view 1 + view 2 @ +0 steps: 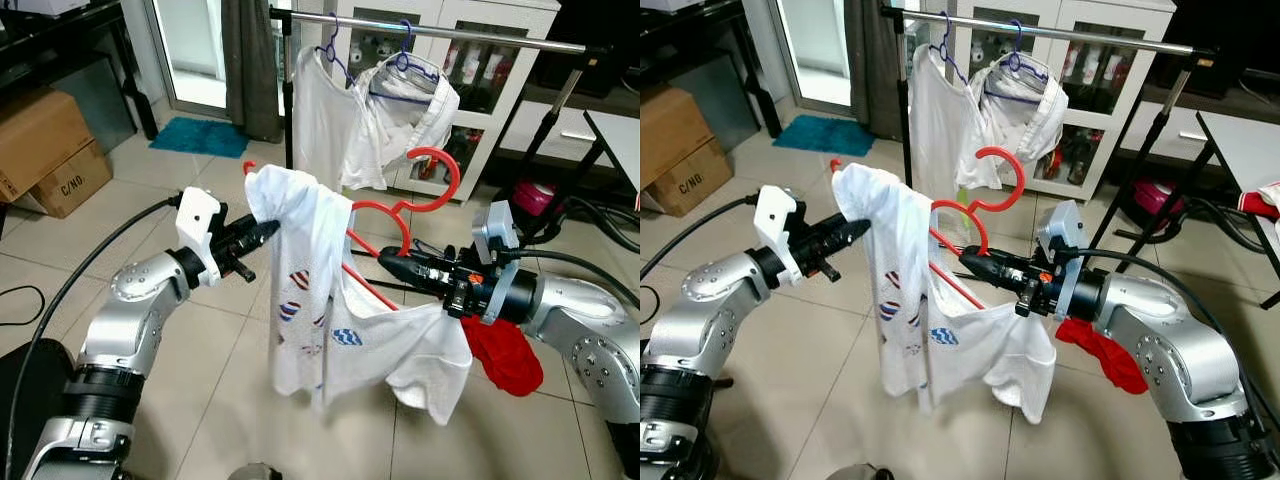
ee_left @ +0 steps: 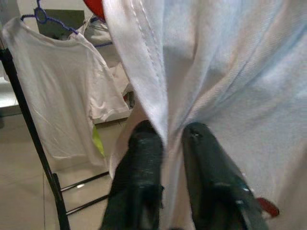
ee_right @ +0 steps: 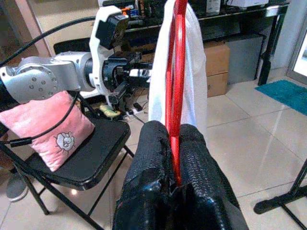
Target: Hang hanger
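A red hanger [image 1: 400, 215] carrying a white shirt [image 1: 330, 310] with small red and blue prints is held in the air between the two arms, in front of a clothes rail [image 1: 440, 32]. The right gripper [image 1: 392, 262] has its jaws closed tight on the hanger's red bar, as the right wrist view shows, with the hook end curling up toward the rail but not on it. The left gripper [image 1: 268, 229] pinches a fold of the shirt at the shoulder, its jaws narrow with the cloth between them; in the left wrist view one of its black fingers [image 2: 139, 158] presses against the white fabric.

Two more white shirts [image 1: 375, 115] already hang from the rail on blue hangers [image 1: 405, 68]. Below the right arm a red cloth [image 1: 505, 355] lies on the tiled floor [image 1: 200, 350]. At the far left stand cardboard boxes [image 1: 60, 165]; the lower one is printed "C/NO." A teal mat [image 1: 205, 137] lies by the doorway. In the right wrist view a folding chair [image 3: 81, 158] holds a pink cushion [image 3: 48, 129] with a small cartoon animal on it.
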### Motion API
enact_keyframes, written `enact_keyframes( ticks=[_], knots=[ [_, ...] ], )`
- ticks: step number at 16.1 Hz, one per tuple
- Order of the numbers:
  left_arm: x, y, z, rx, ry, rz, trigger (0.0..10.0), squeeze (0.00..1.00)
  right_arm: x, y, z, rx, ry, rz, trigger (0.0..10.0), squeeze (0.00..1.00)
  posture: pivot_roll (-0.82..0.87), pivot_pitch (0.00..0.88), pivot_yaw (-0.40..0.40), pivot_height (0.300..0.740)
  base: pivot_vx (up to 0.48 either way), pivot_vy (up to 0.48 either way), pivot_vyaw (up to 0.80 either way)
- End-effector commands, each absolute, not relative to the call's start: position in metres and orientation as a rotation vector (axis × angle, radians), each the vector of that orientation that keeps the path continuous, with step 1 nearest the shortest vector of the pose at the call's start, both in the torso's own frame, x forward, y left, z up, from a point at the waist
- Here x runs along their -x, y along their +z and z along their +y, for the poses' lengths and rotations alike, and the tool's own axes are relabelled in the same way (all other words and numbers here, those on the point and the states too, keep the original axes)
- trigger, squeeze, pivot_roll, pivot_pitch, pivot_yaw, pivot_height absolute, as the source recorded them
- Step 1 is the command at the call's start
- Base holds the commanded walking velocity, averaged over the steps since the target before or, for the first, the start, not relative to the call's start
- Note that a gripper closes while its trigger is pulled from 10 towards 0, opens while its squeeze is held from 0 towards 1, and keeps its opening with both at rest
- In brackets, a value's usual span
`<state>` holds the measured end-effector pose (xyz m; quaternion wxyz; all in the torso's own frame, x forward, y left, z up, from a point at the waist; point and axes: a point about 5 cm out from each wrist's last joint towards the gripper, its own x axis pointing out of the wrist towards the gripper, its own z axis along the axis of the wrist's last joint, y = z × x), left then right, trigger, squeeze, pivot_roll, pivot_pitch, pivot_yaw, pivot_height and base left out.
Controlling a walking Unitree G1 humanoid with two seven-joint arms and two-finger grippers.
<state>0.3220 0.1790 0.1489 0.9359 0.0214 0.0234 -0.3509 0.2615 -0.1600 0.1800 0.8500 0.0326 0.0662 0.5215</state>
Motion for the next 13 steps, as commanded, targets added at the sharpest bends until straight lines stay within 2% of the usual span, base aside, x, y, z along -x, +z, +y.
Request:
enact_keyframes(
  ticks=[1,5,8,13],
  knots=[
    [-0.326,0.157,0.183,-0.067,-0.706,0.022,0.0,0.0,-0.264,0.187,-0.164,-0.056,1.078,0.1,10.0,0.0,-0.12,0.0,0.024,0.74,0.0,0.0,0.0],
    [-0.326,0.158,0.184,-0.069,-0.713,0.013,0.0,0.0,-0.265,0.185,-0.165,-0.059,1.065,0.107,10.0,0.0,-0.12,0.0,0.024,0.74,0.0,0.0,0.0],
    [-0.327,0.169,0.184,-0.159,-0.749,-0.01,0.0,0.0,-0.268,0.173,-0.171,-0.025,1.006,0.188,10.0,0.0,-0.12,0.0,0.022,0.74,0.0,0.0,0.0],
    [-0.334,0.189,0.187,-0.289,-0.755,-0.033,0.0,0.0,-0.265,0.163,-0.17,0.018,1.016,0.244,10.0,0.0,-0.12,0.0,0.018,0.74,0.0,0.0,0.0]
  ],
)
